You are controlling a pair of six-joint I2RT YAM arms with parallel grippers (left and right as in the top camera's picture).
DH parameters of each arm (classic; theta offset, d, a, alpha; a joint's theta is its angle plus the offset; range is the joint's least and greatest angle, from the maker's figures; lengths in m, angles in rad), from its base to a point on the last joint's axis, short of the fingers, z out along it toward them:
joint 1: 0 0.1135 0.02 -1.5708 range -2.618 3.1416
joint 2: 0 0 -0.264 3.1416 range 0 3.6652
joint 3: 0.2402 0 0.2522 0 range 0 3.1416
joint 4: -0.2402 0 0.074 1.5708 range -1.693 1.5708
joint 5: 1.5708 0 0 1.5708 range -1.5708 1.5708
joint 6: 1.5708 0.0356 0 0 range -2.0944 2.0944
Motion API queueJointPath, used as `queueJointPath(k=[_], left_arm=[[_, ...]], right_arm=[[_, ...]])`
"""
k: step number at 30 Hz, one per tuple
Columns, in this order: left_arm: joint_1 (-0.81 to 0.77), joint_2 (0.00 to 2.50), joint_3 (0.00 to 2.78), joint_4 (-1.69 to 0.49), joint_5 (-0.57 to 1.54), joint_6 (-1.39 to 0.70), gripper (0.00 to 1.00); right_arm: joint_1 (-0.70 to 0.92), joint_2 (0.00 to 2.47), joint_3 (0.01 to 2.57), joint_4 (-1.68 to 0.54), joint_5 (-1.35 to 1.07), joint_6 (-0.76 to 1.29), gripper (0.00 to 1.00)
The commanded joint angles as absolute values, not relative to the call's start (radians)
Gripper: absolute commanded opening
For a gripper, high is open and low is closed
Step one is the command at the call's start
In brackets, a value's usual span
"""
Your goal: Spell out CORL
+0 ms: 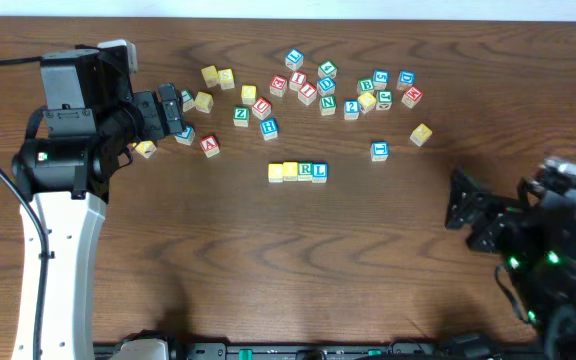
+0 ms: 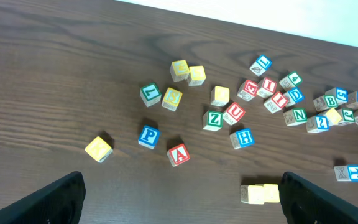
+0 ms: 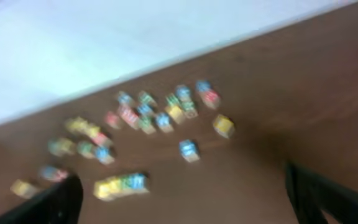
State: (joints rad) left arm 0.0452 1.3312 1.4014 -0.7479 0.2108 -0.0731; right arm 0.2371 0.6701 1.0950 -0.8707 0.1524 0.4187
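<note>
Four cubes stand touching in a row in the middle of the table: two yellow-topped cubes [image 1: 282, 171], a green-framed R cube [image 1: 305, 170] and a blue-framed L cube [image 1: 319, 171]. The yellow end of the row shows in the left wrist view [image 2: 260, 194], and the whole row shows blurred in the right wrist view [image 3: 120, 185]. My left gripper [image 1: 173, 113] is open and empty, raised at the left among loose cubes. My right gripper [image 1: 465, 213] is open and empty at the right, well away from the row.
Several loose letter cubes lie scattered across the back of the table, among them a blue H cube [image 1: 269, 128], a green N cube [image 1: 328, 104], a red A cube [image 1: 209, 146] and a lone blue cube [image 1: 379, 151]. The table's back edge is near.
</note>
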Motion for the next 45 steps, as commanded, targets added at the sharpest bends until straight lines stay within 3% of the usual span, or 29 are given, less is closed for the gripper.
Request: queueJointPath(k=[1, 8, 12, 16, 20, 45], left_arm=[[0.050, 1.333, 1.411, -0.747, 0.208, -0.064, 0.98], [0.050, 1.333, 1.411, -0.747, 0.208, -0.064, 0.98], [0.050, 1.333, 1.411, -0.747, 0.208, -0.064, 0.98], [0.050, 1.333, 1.411, -0.747, 0.208, -0.064, 0.98], [0.050, 1.333, 1.411, -0.747, 0.208, -0.064, 0.98], [0.050, 1.333, 1.411, -0.747, 0.208, -0.064, 0.98]], right_arm=[[0.170, 0.633, 0.867, -0.646, 0.113, 0.242, 0.99], [0.075, 0.450, 0.327, -0.023, -0.062, 0.088, 0.99], [0.072, 0.295, 0.107, 0.153, -0.051, 0.088, 0.99], [0.070, 0.183, 0.017, 0.154, -0.036, 0.088, 0.99], [0.070, 0.073, 0.006, -0.084, -0.028, 0.088, 0.99], [0.070, 0.051, 0.006, -0.075, -0.018, 0.073, 0.99]])
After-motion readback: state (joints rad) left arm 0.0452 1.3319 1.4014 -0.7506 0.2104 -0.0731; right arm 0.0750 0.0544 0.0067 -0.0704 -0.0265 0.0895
